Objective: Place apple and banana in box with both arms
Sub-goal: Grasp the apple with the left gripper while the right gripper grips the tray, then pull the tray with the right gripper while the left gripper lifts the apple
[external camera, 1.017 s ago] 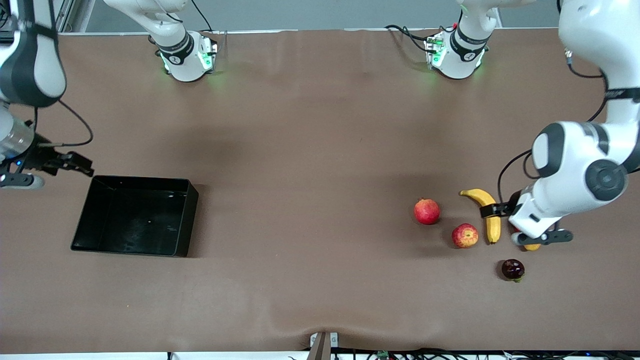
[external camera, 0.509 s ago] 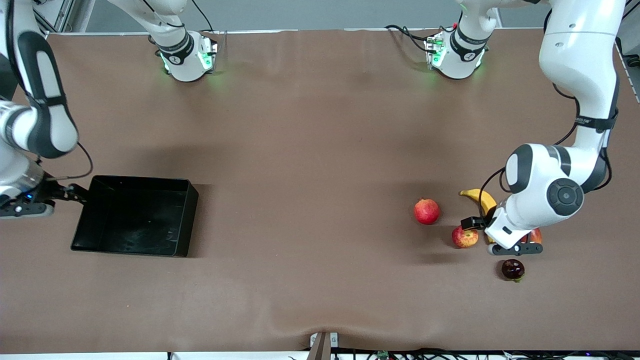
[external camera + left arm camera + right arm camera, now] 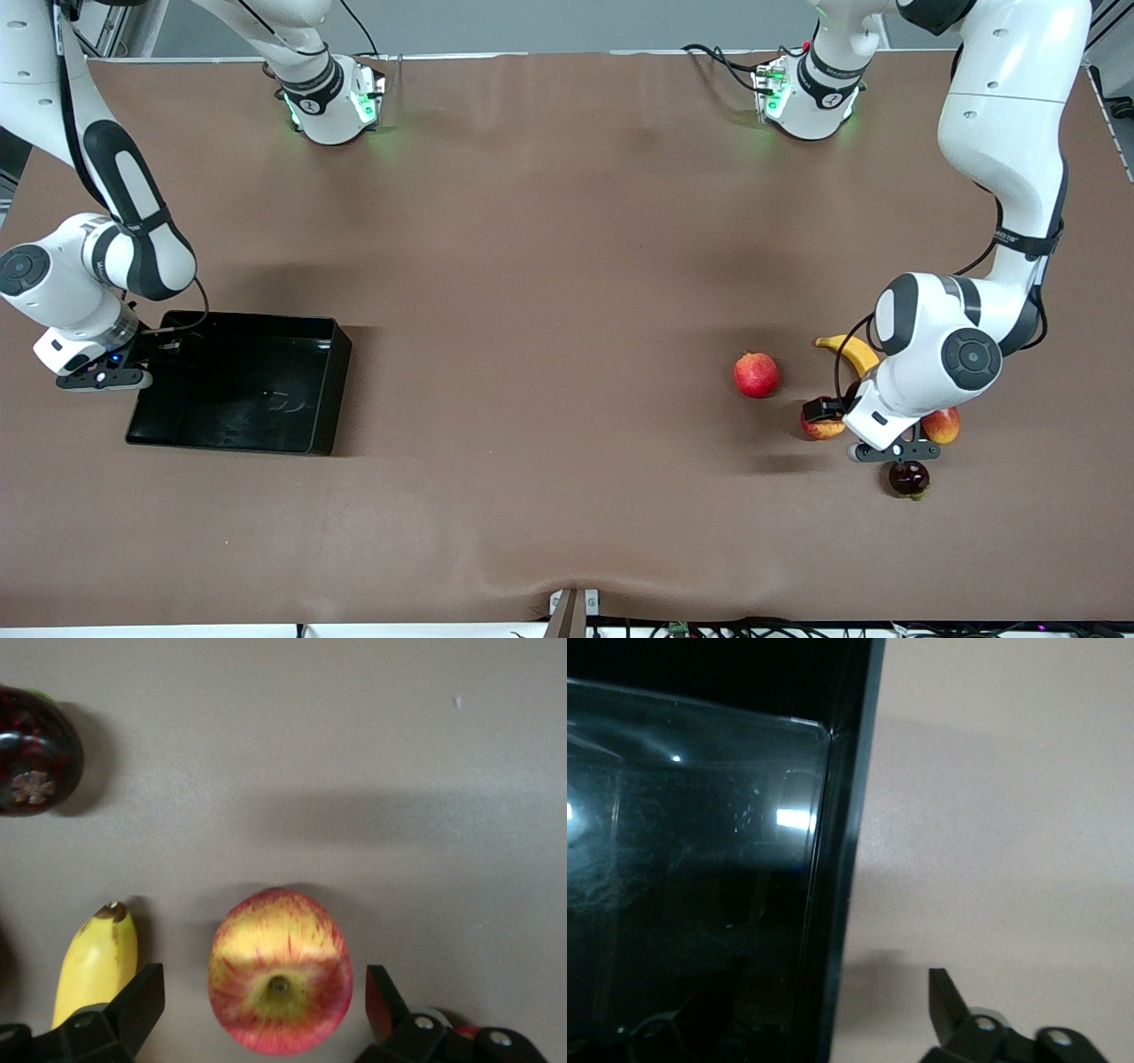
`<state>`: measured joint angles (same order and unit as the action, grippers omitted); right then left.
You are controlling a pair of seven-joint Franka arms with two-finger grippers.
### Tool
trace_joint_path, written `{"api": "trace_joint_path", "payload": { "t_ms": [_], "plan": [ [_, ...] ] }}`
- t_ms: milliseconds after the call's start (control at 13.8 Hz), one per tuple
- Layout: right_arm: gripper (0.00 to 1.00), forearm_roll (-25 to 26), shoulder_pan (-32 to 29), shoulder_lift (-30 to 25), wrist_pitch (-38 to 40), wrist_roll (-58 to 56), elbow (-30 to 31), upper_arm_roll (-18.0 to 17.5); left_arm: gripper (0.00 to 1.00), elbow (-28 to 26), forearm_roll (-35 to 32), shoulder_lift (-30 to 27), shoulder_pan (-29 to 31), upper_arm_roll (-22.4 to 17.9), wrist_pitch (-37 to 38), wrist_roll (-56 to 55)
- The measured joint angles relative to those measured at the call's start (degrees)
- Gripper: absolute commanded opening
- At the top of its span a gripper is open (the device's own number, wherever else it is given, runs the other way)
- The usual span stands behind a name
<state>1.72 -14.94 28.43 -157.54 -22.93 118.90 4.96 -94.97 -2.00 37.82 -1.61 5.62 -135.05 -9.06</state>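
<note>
The apple (image 3: 280, 983) lies on the tabletop (image 3: 549, 283) beside the banana (image 3: 93, 966), between the wide-spread fingers of the left pincer (image 3: 266, 1010). The right pincer (image 3: 146, 350), also wide, hovers at the box (image 3: 239, 390) rim.

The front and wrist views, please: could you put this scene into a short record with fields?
apple: on the table, between the open fingers of the left hand
banana: beside the apple, partly hidden by the left arm
box: empty, at the right arm's end
right hand: open, at the box's wall
other fruit: evenly red fruit, mango, dark fruit
</note>
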Motion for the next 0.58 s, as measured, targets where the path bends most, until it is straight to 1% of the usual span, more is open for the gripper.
{"api": "trace_joint_path", "payload": {
  "t_ms": [73,291,363,436,509,581],
  "plan": [
    [0.0,0.0,-0.04,0.0,-0.14,0.0,0.04,-0.04,1.0,0.04,0.84,0.42,-0.01,0.03,-0.41,-0.01],
    [0.0,0.0,-0.04,0.01,-0.25,-0.01,0.11,-0.22,1.0,0.14,2.96,1.14,-0.12,0.16,-0.77,-0.01],
    [0.0,0.0,-0.04,0.01,-0.33,-0.02,0.14,-0.22,0.89,0.14,3.09,1.33,-0.17,0.22,-0.77,-0.01],
    [0.0,0.0,-0.04,0.0,-0.39,-0.02,0.18,-0.22,0.75,0.14,3.11,1.54,-0.24,0.23,-0.77,0.01],
    [0.0,-0.02,-0.04,-0.06,-0.38,-0.02,0.25,-0.33,0.58,0.14,3.11,1.69,-0.26,0.23,-0.77,0.02],
    [0.0,-0.02,-0.04,-0.22,-0.34,-0.02,0.42,-0.56,0.37,0.14,3.11,1.76,-0.25,0.22,-0.77,0.04]
  ]
}}
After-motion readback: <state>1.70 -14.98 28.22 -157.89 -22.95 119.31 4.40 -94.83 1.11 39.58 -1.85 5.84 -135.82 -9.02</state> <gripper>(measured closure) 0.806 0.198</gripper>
